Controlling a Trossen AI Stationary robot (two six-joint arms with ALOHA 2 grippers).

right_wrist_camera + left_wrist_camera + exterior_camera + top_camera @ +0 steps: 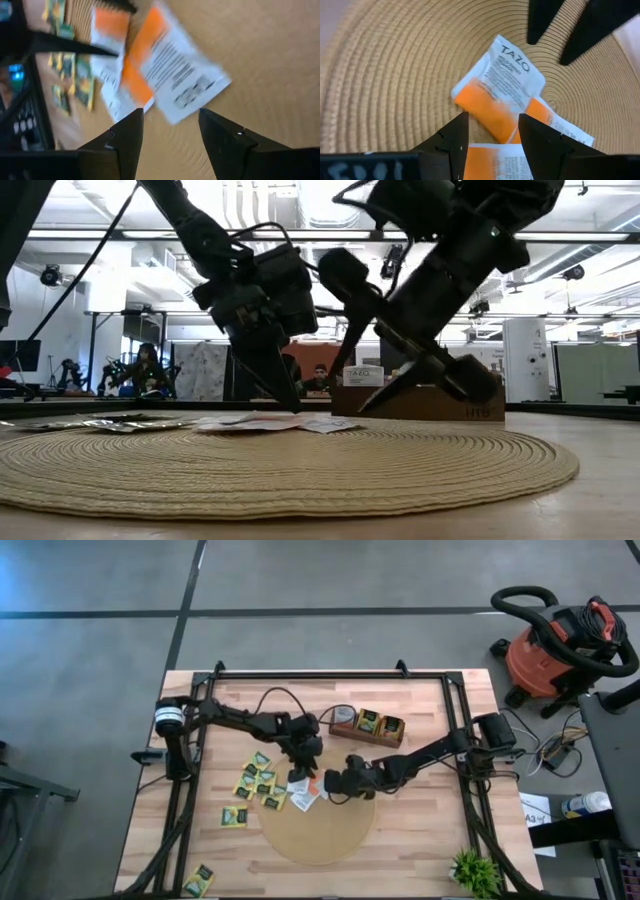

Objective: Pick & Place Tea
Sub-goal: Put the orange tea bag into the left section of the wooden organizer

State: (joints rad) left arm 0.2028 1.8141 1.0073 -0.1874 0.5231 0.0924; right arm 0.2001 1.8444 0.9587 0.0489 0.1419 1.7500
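Several orange-and-white tea sachets [305, 792] lie flat and overlapping on the round tan mat [320, 830], a little far-left of its middle. My left gripper [492, 135] hangs open just above them, slanting down, with one sachet [505, 90] ahead of its fingers. My right gripper [172, 130] is open too and slants down from the table's right over the same sachets [170, 70]. In the low view my left gripper [285, 395] and my right gripper [365, 395] stand side by side over the pile [265, 422]. More yellow-and-green sachets [255, 780] lie on the wood left of the mat.
A brown wooden compartment box [370, 725] with yellow sachets stands behind the mat. One yellow sachet [200, 880] lies at the near left corner, a small green plant [475, 870] at the near right. People sit in the room behind [145, 365].
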